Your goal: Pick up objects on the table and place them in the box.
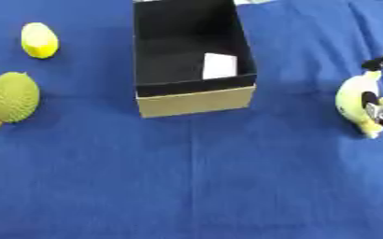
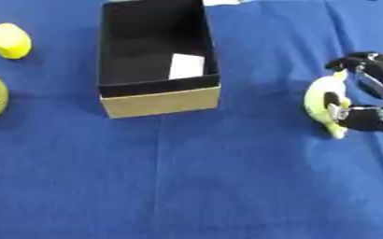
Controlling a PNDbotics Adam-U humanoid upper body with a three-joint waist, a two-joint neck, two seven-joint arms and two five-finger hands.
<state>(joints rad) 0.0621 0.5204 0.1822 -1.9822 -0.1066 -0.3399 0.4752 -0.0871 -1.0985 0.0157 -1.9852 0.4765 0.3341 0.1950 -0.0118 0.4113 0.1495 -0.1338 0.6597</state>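
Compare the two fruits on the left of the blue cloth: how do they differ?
The lemon is bright yellow, smooth and smaller; the durian is dull green, bumpy and larger, with a brown stem. The lemon lies farther back, the durian nearer. Both rest on the cloth, outside the box, untouched.

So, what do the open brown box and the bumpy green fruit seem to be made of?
The open brown box looks like matte cardboard: plain tan wall, dark lining. The bumpy green fruit is probably a plastic or rubber model, judging by its even knobbly skin; the pictures cannot settle it.
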